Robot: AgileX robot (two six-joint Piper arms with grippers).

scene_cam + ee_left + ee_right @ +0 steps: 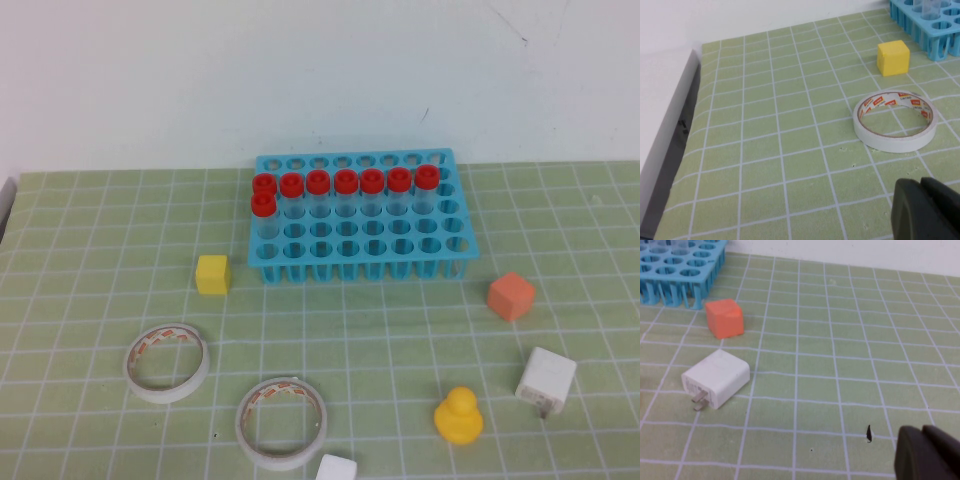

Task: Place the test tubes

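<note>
Progress looks close to complete, judging from how things lie. A blue plastic test-tube rack (365, 270) stands at the far middle of the green gridded mat (90, 300). Eight red-capped clear test tubes (345, 183) stand upright in it: seven side by side in the second row from the far edge, and one lone tube (263, 206) in the next row nearer, at the left end. No loose tube lies on the mat in any view, so as far as the pictures show nothing is left to pick up. If more tubes belong to the task, they are out of sight. Most holes of the rack are unfilled.

The left gripper (921, 195) hangs low over the near left of the mat, close to a white roll of adhesive tape (895, 127), its dark fingers pressed together with nothing between them. The right gripper (922, 437) hangs over the near right, nearer than a white wall charger with metal prongs (717, 377), its fingers likewise closed and empty. Neither arm shows in the high view, so both seem parked away from the rack.

The rest is clutter, all apart from the rack: a yellow cube (213, 273) near its left corner, an orange cube (511, 296) to its right, a second tape roll (281, 421), a yellow rubber duck (458, 415) and a small white block (336, 468) at the near edge.
</note>
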